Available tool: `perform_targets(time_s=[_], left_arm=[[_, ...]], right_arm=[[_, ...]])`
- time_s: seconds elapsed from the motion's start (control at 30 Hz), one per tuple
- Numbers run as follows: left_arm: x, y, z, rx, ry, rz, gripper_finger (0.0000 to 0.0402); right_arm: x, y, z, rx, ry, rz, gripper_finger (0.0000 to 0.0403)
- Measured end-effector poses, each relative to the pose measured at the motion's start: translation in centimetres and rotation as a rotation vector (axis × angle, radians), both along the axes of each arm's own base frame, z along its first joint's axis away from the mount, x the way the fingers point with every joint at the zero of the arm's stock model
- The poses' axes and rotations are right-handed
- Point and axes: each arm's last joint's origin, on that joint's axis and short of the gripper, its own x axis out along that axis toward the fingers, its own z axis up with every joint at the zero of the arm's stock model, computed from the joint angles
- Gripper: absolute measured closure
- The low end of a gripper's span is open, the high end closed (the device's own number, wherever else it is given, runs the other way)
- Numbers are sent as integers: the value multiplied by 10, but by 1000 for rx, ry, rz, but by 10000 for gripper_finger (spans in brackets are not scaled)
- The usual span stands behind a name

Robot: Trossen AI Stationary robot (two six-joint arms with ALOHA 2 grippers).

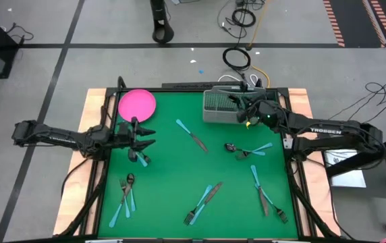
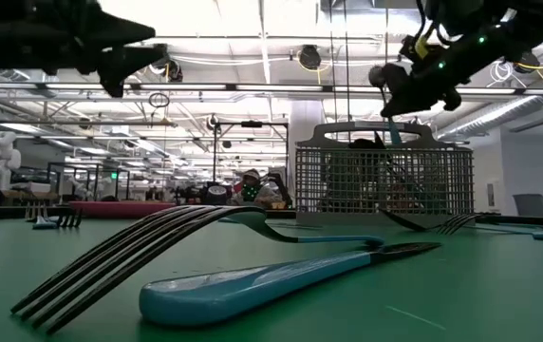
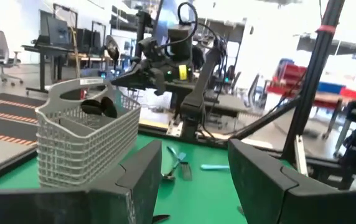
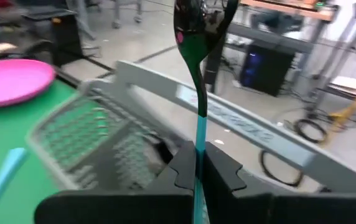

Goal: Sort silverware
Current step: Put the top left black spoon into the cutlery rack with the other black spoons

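step in hand: a spoon [image 4: 198,74] is held upright by the right gripper [image 4: 196,165] above the wire basket [image 1: 221,106], at roughly 1 o'clock on the green mat [image 1: 179,169]; judged as the drop-in stage of sorting.
right jaws: clenched on the spoon's blue handle, dark bowl pointing up.
left gripper [image 1: 144,138]: hovering at about 9 o'clock, just below the pink plate [image 1: 137,104]; jaws parted, nothing seen between them.
silverware left on the mat: a knife [image 1: 191,135] near centre; a spoon and fork pair [image 1: 248,150] at 3 o'clock; a fork and spoon group [image 1: 125,196] at 7 o'clock; crossed pieces [image 1: 203,202] at 6 o'clock; more pieces [image 1: 266,196] at 5 o'clock; a small piece [image 1: 139,157] just under the left gripper.
basket contents: at least one dark utensil head is seen inside in the left wrist view; which compartment cannot be told.
next move, judged: spoon to be lined up over an open compartment, lowered handle-first, then released; care needed so the handle is not caught on the mesh rim.
readable writing: "TROSSEN" on the right arm [image 1: 328,131]; a label on the basket rim is present but not legible.
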Motion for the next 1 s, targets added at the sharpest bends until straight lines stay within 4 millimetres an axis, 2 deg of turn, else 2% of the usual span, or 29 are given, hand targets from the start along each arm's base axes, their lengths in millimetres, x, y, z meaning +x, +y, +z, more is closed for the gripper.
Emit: perform_targets(time_s=[0.13, 0.33, 0.57, 1.0], left_arm=[[-5, 0, -12, -9, -33, 0, 214], [-6, 0, -10, -2, -66, 4, 214], [-6, 1, -10, 16, -64, 9, 214], [-6, 0, -9, 15, -77, 4, 214]], right_arm=[[-3, -7, -5, 35, 12, -49, 403], [-3, -9, -21, 148, 50, -97, 403], [1, -9, -27, 214, 13, -85, 402], [-2, -8, -31, 249, 37, -110, 322]])
